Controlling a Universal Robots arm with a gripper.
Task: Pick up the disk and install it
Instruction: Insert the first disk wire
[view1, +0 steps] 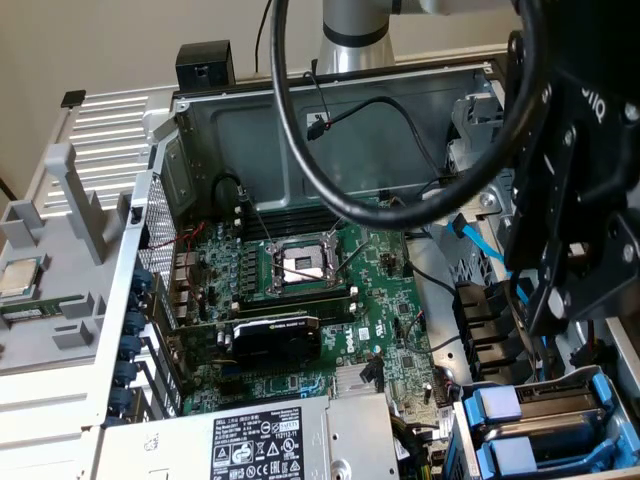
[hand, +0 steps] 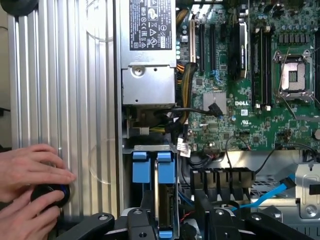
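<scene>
Wrist view: looking along the disk (hand: 165, 192), catching it edge-on in its blue carrier, standing in the drive bay (hand: 150, 148) directly ahead of the gripper (hand: 172, 218). Showing its blue front pointing away from the tool, toward the grey power-supply box (hand: 147, 75).

Exterior view: finding the same disk (view1: 560, 397) in the lower right of the frame, standing on edge as the upper of two blue-fronted units, just above the other carrier (view1: 510, 462). Tracing its long axis from the blue front toward the exterior view's right. Placing the gripper (view1: 565, 300) at the right edge of the frame, directly above the disk and appearing apart from it. Not being able to tell whether the gripper is spread or pinching anything.

Judging the deciding relation as plainly vertical: disk below, tool above.

Also noting a person's hands (hand: 30, 170) resting on a black knob (hand: 50, 194) beside the case.
</scene>
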